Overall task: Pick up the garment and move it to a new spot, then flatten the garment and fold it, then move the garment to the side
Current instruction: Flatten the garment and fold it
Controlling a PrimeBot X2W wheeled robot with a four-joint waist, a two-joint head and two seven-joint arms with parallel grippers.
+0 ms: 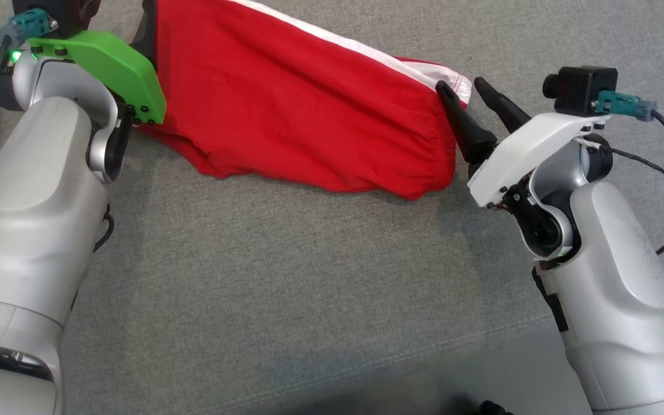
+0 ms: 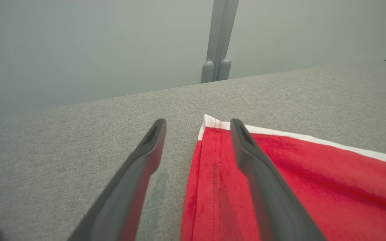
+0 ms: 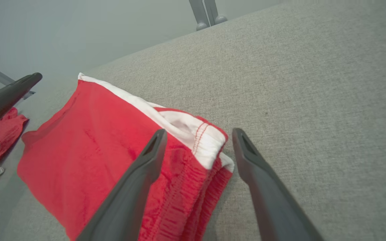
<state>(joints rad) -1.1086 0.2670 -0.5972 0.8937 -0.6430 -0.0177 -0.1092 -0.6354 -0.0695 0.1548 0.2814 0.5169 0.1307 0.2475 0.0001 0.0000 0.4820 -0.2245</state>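
The red garment (image 1: 303, 109) lies on the grey cloth-covered surface (image 1: 309, 288), its long axis running from the far left towards the right and slanting a little nearer as it goes. Its gathered waistband is at the right end and its white-trimmed hem at the far left end.

The left gripper (image 2: 198, 122) stands wide open with nothing in it. The hem's far corner sits between its fingers, with the right one over red cloth and the left one over bare surface. The right gripper (image 1: 460, 83) is likewise spread wide and empty at the waistband end. The waistband's far corner, white inside showing, lies between its tips, the left finger over cloth and the right one over bare surface.

So each arm is at its own end of the garment, and neither is nearer the middle. The layers at the waistband suggest the garment is already doubled over. Whatever comes next, a further fold or the shift to the side, it will probably start with the left gripper closing at its own end of the garment, while the right one stays open
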